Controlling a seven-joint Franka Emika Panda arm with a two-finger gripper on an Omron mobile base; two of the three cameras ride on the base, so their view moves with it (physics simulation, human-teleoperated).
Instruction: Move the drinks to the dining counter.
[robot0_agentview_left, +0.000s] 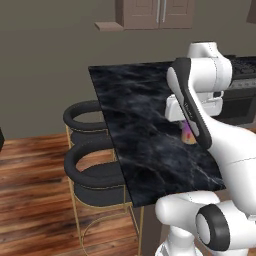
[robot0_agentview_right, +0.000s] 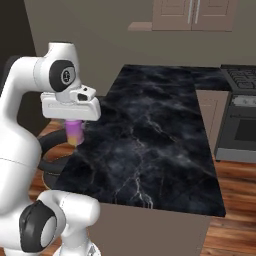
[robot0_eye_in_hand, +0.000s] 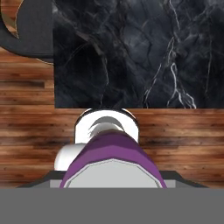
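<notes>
The gripper (robot0_agentview_right: 74, 126) hangs under the white hand, pointing straight down, with its jaws clamped on the pink-purple can (robot0_agentview_right: 74, 132). In the right base view the can sticks out below the hand, purple at the top, pink lower down, with a yellow band at its foot. In the left base view only a sliver of the can (robot0_agentview_left: 188, 133) shows past the dark forearm, just under the hand. In the hand view the can (robot0_eye_in_hand: 113, 162) sits tight against the camera, between the jaws, its grey top and purple shoulder facing the lens.

The can is held upright over the floor, just off the near end of the dining counter (robot0_agentview_right: 165, 125). Its foot hangs in the air, clear of the black marble.

Two round black stools (robot0_agentview_left: 95, 170) stand side by side along one side of the counter. A stove (robot0_agentview_right: 240, 120) stands at the counter's far side, over a wooden floor (robot0_agentview_left: 35, 200).
</notes>
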